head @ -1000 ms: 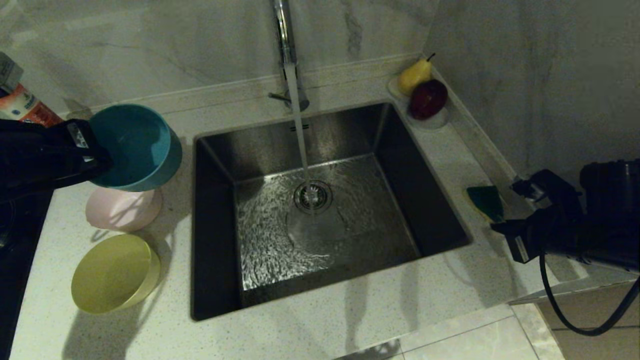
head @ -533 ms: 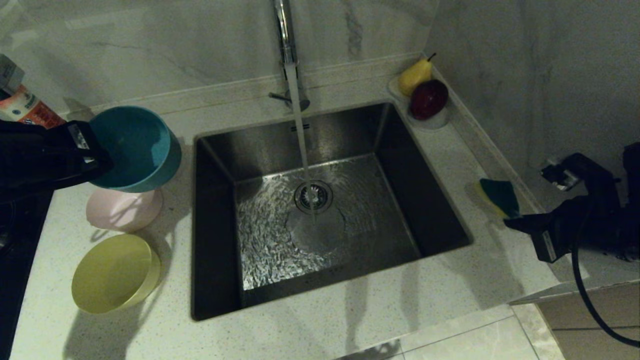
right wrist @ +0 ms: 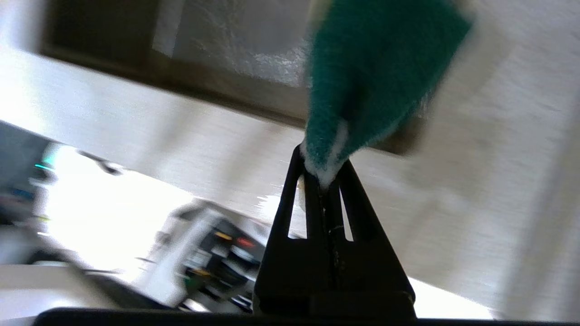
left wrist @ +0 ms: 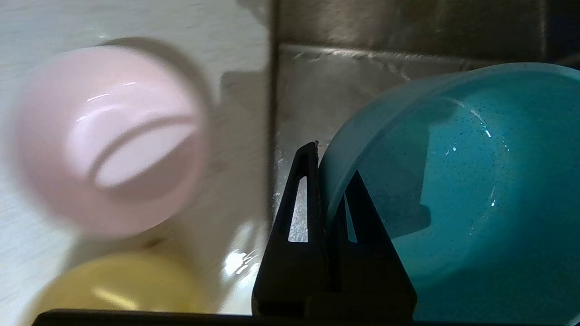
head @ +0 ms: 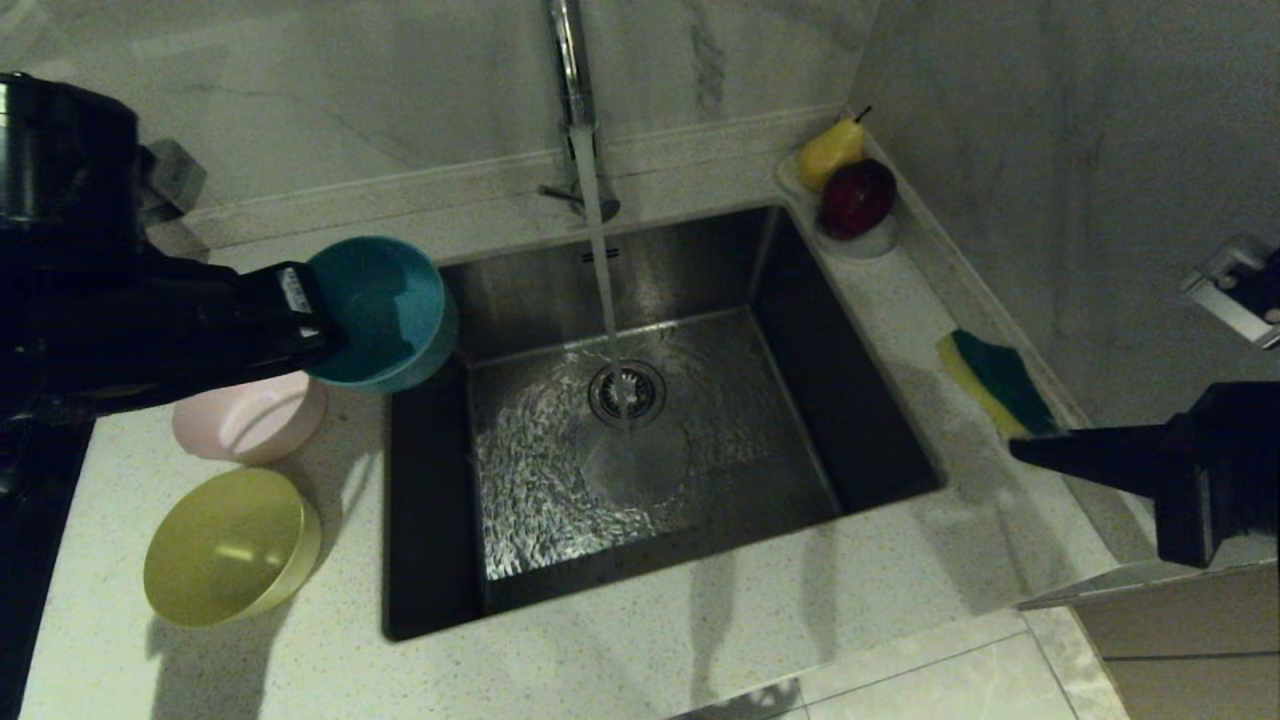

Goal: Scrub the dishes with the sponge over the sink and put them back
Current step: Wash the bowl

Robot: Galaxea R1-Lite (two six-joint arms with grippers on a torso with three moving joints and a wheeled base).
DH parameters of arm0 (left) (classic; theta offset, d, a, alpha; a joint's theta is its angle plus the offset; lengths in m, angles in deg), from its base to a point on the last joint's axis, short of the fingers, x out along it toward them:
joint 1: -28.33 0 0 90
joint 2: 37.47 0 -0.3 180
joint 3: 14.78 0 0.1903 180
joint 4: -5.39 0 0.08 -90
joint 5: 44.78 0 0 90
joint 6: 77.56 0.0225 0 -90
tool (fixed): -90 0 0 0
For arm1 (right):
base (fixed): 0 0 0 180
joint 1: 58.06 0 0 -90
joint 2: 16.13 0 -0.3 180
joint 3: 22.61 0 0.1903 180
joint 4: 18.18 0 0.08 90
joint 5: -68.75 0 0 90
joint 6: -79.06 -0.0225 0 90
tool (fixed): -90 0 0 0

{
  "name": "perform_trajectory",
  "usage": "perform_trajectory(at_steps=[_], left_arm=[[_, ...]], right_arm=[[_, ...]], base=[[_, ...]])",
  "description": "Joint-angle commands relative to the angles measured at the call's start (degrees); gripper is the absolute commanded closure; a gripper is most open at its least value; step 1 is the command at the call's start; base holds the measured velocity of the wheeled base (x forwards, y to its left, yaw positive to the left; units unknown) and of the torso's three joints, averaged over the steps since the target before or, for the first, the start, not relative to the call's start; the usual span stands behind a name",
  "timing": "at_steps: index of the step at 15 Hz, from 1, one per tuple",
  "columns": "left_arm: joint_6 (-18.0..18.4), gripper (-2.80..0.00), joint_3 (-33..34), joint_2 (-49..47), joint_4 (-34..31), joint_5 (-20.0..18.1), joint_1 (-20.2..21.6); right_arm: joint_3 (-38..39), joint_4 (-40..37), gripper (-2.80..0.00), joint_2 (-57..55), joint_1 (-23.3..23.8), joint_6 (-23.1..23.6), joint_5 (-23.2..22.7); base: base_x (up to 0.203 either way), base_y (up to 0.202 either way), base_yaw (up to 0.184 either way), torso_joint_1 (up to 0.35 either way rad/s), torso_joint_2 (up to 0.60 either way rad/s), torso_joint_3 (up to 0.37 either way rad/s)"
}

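Note:
My left gripper [head: 328,345] [left wrist: 328,181] is shut on the rim of the light blue bowl [head: 385,305] [left wrist: 453,181], one finger inside and one outside. It holds the bowl tilted over the left edge of the steel sink [head: 900,420]. The pink bowl [head: 245,420] [left wrist: 108,140] and the yellow bowl [head: 230,545] [left wrist: 118,285] sit on the counter left of the sink. My right gripper [head: 1020,447] [right wrist: 324,174] is shut on a corner of the green-and-yellow sponge [head: 990,380] [right wrist: 376,77], held above the counter right of the sink.
Water runs from the faucet [head: 570,70] onto the drain strainer [head: 626,392]. A white dish [head: 868,240] with a pear and a dark red apple stands at the back right corner. Marble walls close the back and right sides.
My left arm has carried the blue bowl right, from above the pink bowl to the sink's left edge. My right arm has drawn back and turned, the sponge still in its tips.

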Motion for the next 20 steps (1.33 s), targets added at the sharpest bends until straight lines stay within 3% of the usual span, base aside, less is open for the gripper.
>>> perform_trajectory(at_steps=[1,4,6,9,14,20], left_arm=[[-0.5,0.00,-1.5,-7.2,3.8,3.3,-3.9],[-4.5,0.00,-8.0,-14.4,4.9,7.4,-11.0],[-8.1,0.00,-11.4,-18.6,3.6,9.6,-13.1],[-9.4,0.00,-16.0,-22.8,3.2,10.9,-13.6],[-10.0,0.00,-21.4,-27.8,3.2,10.8,-16.1],[-11.8,0.00,-20.5,-25.9,1.6,10.8,-16.5]], right_arm=[[-1.2,-0.7,0.00,3.3,-4.4,-5.2,0.1],[0.1,-0.9,0.00,5.1,-5.0,-6.8,-0.1],[0.2,-0.8,0.00,5.4,-7.2,-9.5,-0.3],[-0.1,-0.5,0.00,6.3,-10.5,-12.9,-0.1],[-0.4,-0.8,0.00,7.5,-13.9,-13.1,0.2],[-0.3,-0.9,0.00,8.8,-13.9,-13.2,0.3]], base=[[0.000,0.000,0.000,0.000,0.00,0.000],[0.000,0.000,0.000,0.000,0.00,0.000],[0.000,0.000,0.000,0.000,0.00,0.000],[0.000,0.000,0.000,0.000,0.00,0.000],[0.000,0.000,0.000,0.000,0.00,0.000],[0.000,0.000,0.000,0.000,0.00,0.000]])
